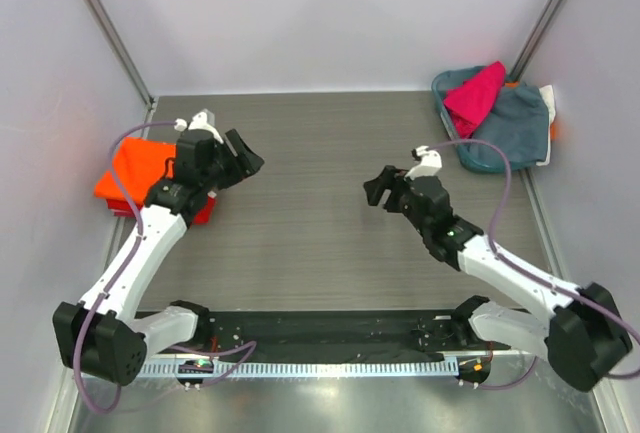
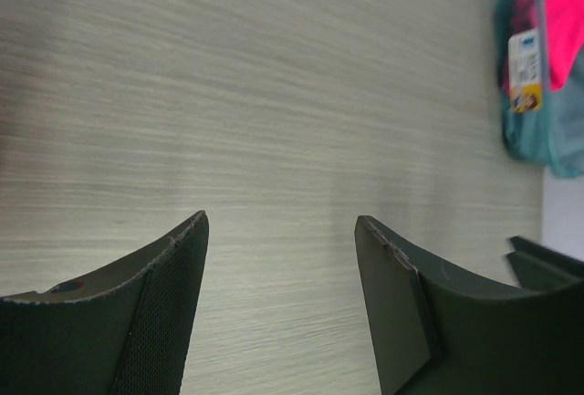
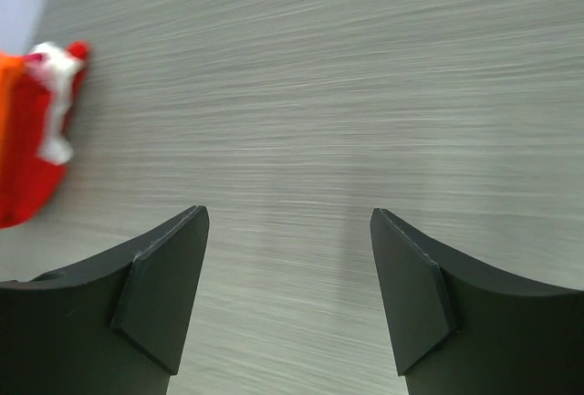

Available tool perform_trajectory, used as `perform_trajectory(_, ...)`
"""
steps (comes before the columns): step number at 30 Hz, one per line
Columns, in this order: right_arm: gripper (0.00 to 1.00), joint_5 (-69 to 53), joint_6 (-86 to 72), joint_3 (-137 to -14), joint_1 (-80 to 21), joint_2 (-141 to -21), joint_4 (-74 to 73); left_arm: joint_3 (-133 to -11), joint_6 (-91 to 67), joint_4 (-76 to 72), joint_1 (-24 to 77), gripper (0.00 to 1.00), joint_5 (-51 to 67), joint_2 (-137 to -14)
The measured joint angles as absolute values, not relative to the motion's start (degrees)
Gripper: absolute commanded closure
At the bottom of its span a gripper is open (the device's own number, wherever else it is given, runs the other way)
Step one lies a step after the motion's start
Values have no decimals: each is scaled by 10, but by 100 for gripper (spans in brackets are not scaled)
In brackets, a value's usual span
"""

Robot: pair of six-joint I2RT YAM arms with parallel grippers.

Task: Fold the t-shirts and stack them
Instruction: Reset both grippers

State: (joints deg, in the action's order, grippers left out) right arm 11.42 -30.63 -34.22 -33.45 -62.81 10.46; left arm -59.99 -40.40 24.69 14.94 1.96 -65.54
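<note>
A folded bright orange t-shirt (image 1: 135, 168) lies on a folded red t-shirt (image 1: 203, 211) at the table's left edge; the stack also shows in the right wrist view (image 3: 27, 153). A magenta t-shirt (image 1: 476, 95) sits crumpled in a teal basket (image 1: 478, 161) at the back right, seen also in the left wrist view (image 2: 570, 25). My left gripper (image 1: 245, 158) is open and empty above the bare table, just right of the stack. My right gripper (image 1: 375, 189) is open and empty over the table's middle, pointing left.
The basket also holds a grey-blue cloth (image 1: 515, 128) and carries a white label (image 2: 525, 71). Grey walls close in the table on three sides. A black strip (image 1: 320, 338) runs along the near edge between the arm bases.
</note>
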Motion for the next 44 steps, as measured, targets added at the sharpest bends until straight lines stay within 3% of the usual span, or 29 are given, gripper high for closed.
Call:
perform_trajectory(7,15,251,-266,-217,-332,-442,40,-403,-385,138,190,33,13,-580)
perform_trajectory(10,14,282,-267,-184,-332,-387,27,-336,-383,97,203,29,18,-559)
perform_trajectory(13,14,309,-275,-167,-332,-367,17,-289,-378,50,213,20,28,-541)
perform_trajectory(15,14,319,-284,-156,-332,-366,11,-269,-369,26,216,2,35,-537)
perform_trajectory(16,14,320,-288,-151,-332,-366,8,-259,-364,12,217,0,39,-536)
perform_trajectory(30,14,325,-303,-132,-332,-359,-9,-175,-319,-8,217,0,-1,-371)
perform_trajectory(39,15,325,-305,-125,-332,-331,-7,-171,-340,18,218,0,-91,-352)
perform_trajectory(41,19,325,-306,-124,-332,-324,-8,-170,-350,29,218,0,-118,-354)
perform_trajectory(44,15,331,-317,-123,-332,-312,-10,-169,-359,35,218,0,-135,-358)
